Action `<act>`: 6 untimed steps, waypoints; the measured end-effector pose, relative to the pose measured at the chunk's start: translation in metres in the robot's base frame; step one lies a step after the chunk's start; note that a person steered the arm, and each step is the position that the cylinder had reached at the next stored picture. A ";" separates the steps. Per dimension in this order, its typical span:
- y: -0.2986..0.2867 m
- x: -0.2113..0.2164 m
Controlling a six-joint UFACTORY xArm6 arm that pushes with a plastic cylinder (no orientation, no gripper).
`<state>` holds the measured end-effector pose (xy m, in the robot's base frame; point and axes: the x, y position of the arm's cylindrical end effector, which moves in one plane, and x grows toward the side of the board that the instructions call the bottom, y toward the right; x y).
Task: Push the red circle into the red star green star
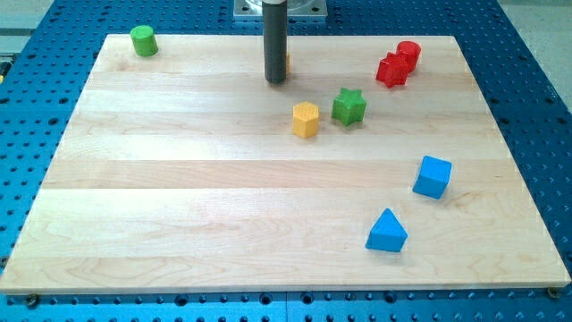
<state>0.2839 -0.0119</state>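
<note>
The wooden bench (179,179) is the big thing here. The tool's just a bare rod, nothing to clench; my tip (275,80) sits near the top. Right of it, the red circle (408,54) touches the red star (391,71). The green star (349,106) sits lower right, beside a yellow block (306,119).

- The pale wooden board (179,179) is made of long planks, and it looks smooth and matt.
- The dark grey rod (275,40) looks like smooth metal with a soft shine.
- The blue metal table (536,107) under the board is dotted with small holes.
- The red circle block (409,54), red star block (391,71), green star block (349,107), yellow block (306,120) and blue cube block (433,176) look smooth and matt; their material cannot be told.
</note>
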 end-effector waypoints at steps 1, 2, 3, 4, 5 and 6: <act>0.005 -0.022; 0.028 -0.038; 0.075 -0.041; 0.140 -0.054; 0.229 -0.072; 0.277 -0.064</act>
<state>0.2198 0.2648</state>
